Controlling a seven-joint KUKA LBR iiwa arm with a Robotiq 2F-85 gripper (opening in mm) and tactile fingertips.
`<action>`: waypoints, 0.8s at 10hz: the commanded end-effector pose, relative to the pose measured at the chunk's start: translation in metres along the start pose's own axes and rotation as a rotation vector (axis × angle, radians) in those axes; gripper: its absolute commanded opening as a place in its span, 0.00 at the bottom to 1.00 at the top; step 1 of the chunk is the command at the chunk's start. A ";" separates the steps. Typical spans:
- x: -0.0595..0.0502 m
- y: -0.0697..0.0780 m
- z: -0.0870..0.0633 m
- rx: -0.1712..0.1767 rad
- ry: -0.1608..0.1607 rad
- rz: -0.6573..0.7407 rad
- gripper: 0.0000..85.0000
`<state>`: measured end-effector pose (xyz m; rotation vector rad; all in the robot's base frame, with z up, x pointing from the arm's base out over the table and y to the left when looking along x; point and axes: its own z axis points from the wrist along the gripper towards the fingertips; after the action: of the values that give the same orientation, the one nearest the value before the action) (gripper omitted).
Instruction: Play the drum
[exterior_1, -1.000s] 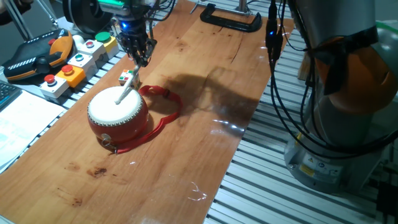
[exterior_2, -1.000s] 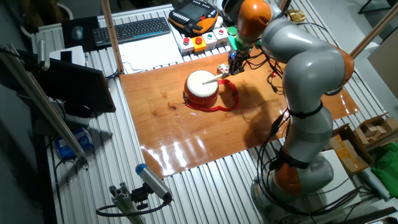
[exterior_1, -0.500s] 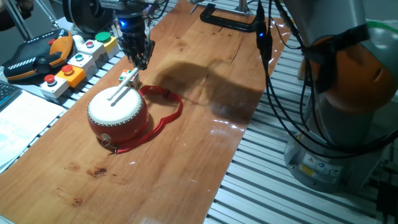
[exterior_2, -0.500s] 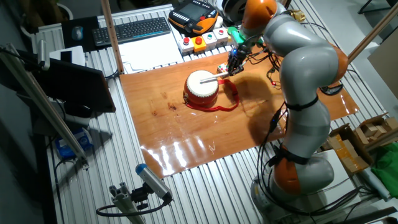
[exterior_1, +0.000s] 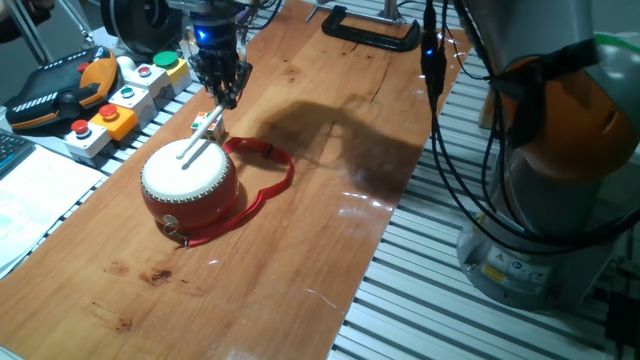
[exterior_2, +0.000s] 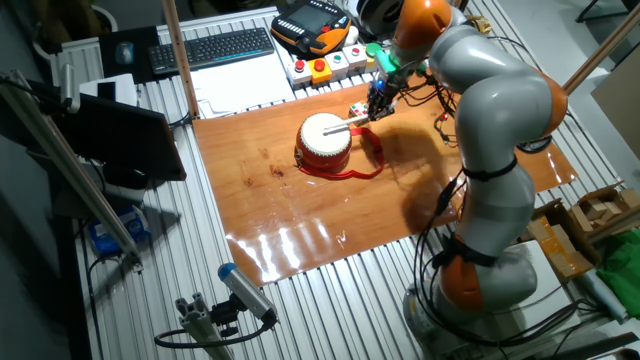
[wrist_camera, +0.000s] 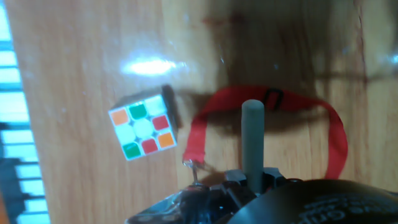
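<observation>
The gripper (exterior_1: 224, 92) is clamped on a stick (exterior_1: 199, 140) slanting down over the drum (exterior_1: 189, 183), which sits mid-table (exterior_1: 320, 210) inside its red strap (exterior_1: 268, 180). A glancing stroke could slide the light drum toward the small cube (exterior_1: 204, 124) just behind it, or twist the stick in the jaws.

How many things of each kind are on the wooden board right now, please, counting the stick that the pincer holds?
Drum: 1
Drumstick: 1, held in the pincer
Puzzle cube: 1
Black clamp: 1, at the board's far end
Total: 4
</observation>
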<state>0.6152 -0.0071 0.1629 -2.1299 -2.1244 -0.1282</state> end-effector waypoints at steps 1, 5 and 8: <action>0.000 0.000 -0.001 -0.016 -0.071 0.001 0.01; -0.001 0.000 -0.002 -0.070 -0.176 -0.029 0.01; -0.001 0.001 -0.002 0.072 0.134 0.055 0.01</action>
<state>0.6156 -0.0082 0.1640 -2.2096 -2.0854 -0.0224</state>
